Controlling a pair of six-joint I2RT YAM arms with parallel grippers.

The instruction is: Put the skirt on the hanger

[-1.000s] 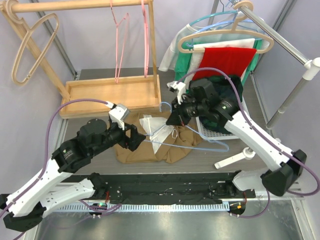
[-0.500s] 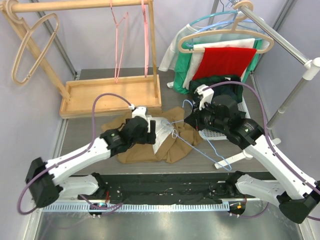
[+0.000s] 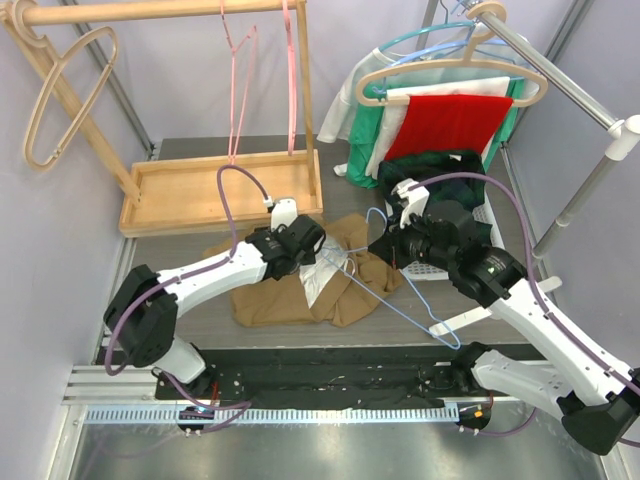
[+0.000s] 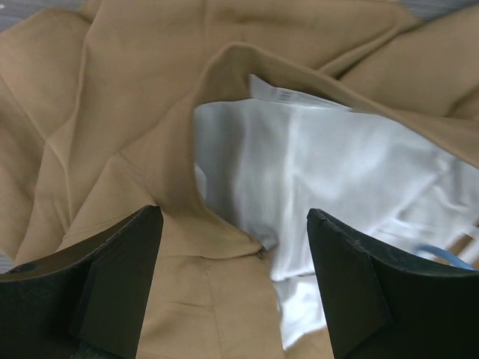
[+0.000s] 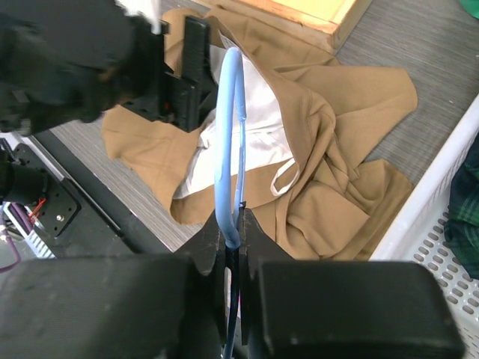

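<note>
A: Top view? Any change?
B: My left end effector [image 3: 318, 258] has swung onto the skirt [image 3: 290, 295], mid-counter [image 3: 170, 255]. My right end effector [image 3: 382, 245] has shifted the hanger [image 3: 398, 301] beside it.
A: Left wrist?
B: Spread, straddling the waistband by the white lining [image 4: 337, 164].
A: Right wrist?
B: Pinching the hanger. Threading looks next.

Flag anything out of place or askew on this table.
The tan skirt lies crumpled in a heap on the table, its white lining turned outward. The blue hanger is off any rail, held tilted over it by the right gripper. Nothing looks spilled or damaged.
</note>
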